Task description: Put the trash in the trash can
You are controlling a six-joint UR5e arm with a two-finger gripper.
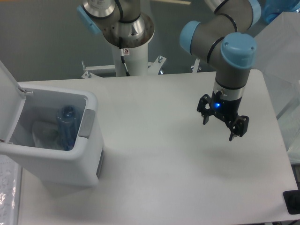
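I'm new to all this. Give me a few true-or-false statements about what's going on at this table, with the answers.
1. The blue-tinted bottle is inside the trash can. True.
2. The trash can's lid is closed. False: it stands open, tipped up on the left side.
3. The gripper is holding a piece of trash. False: its fingers are spread and empty.
4. The gripper hangs over the right part of the table, away from the trash can. True.
5. The bottle lies on the tabletop beside the bin. False: it is in the bin, next to something pale that looks like the wrapper.
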